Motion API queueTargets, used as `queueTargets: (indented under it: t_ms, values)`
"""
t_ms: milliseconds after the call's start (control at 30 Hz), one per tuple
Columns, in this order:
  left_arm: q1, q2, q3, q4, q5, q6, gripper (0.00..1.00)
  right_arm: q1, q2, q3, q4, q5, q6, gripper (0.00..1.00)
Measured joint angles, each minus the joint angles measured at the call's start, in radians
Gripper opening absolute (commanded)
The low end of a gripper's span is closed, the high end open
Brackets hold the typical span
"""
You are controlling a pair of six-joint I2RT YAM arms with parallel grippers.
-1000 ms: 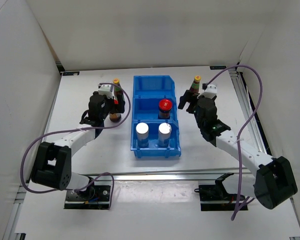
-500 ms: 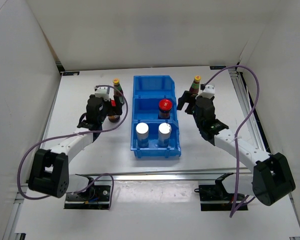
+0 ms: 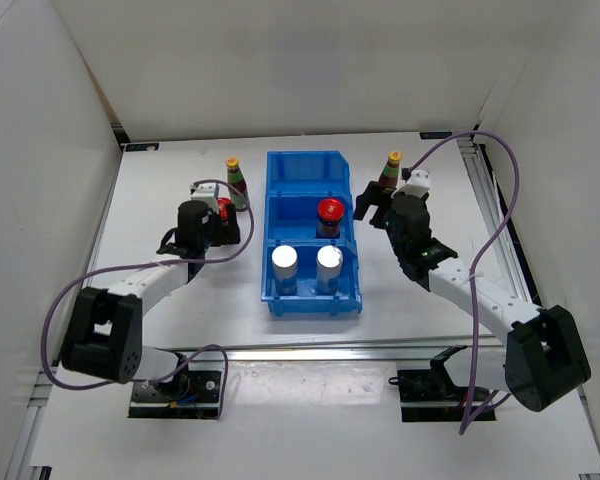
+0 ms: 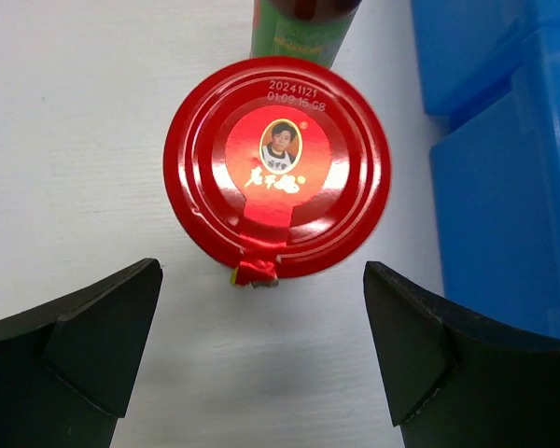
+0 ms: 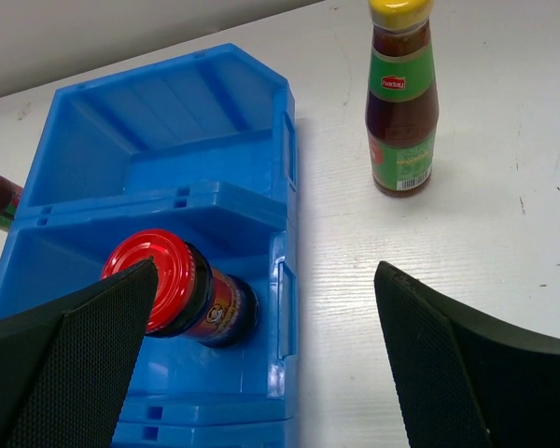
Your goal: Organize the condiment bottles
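The blue bin (image 3: 305, 156) holds two white silver-capped bottles (image 3: 283, 262) (image 3: 329, 258) in its front compartment and a red-lidded jar (image 3: 328, 210) in the middle one. A second red-lidded jar (image 3: 224, 207) stands on the table left of the bin, with a yellow-capped bottle (image 3: 236, 180) just behind it. My left gripper (image 3: 220, 222) is open right beside this jar (image 4: 276, 177), which lies just ahead of the fingertips and not between them (image 4: 261, 308). My right gripper (image 3: 372, 208) is open and empty beside the bin's right wall (image 5: 266, 271). The other yellow-capped bottle (image 5: 401, 103) stands behind it.
The bin's back compartment (image 5: 159, 112) has nothing in it. The bin's left wall (image 4: 504, 187) is close to the right of the left jar. White walls enclose the table, and a metal rail (image 3: 490, 200) runs along its right side.
My left gripper has drawn back toward the near edge, from the red-lidded jar, and is now just in front of it. The right arm has hardly moved.
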Motion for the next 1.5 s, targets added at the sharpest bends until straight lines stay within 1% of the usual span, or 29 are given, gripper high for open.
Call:
queueTargets:
  t_ms: [100,233,533,800,967,1167,1200,1300,1333,1400,1500]
  values:
    - [0.001,0.058,0.035,-0.026,-0.002,-0.004,1.00,-0.005,0.000,0.000,0.000,-0.002,0.006,1.00]
    - [0.001,0.091,0.074,-0.035,-0.006,-0.005,1.00,-0.013,0.000,0.000,0.000,-0.012,0.011,1.00]
    - [0.001,0.112,0.101,0.004,-0.028,-0.005,1.00,-0.024,0.002,0.000,0.000,-0.034,0.015,1.00]
    - [0.001,0.183,0.140,0.014,-0.047,-0.004,1.00,-0.026,0.024,0.000,0.000,-0.050,0.026,1.00]
    - [0.001,0.196,0.163,0.018,-0.069,-0.004,0.99,-0.026,0.032,0.000,0.001,-0.060,0.031,1.00]
    - [0.001,0.200,0.188,0.034,-0.077,-0.004,0.89,-0.026,0.042,0.000,0.000,-0.071,0.034,1.00]
    - [0.001,0.203,0.192,0.037,-0.077,-0.003,0.85,-0.026,0.042,0.000,0.000,-0.074,0.034,1.00]
    - [0.001,0.210,0.194,0.046,-0.073,-0.004,0.79,-0.029,0.042,0.000,0.001,-0.076,0.034,1.00]
    - [0.001,0.211,0.194,0.046,-0.072,-0.003,0.74,-0.031,0.042,0.000,0.001,-0.076,0.034,1.00]
    - [0.001,0.211,0.194,0.047,-0.072,0.001,0.67,-0.033,0.042,0.000,0.001,-0.077,0.034,1.00]
    - [0.001,0.211,0.194,0.047,-0.069,0.000,0.66,-0.035,0.042,0.000,0.001,-0.078,0.038,1.00]
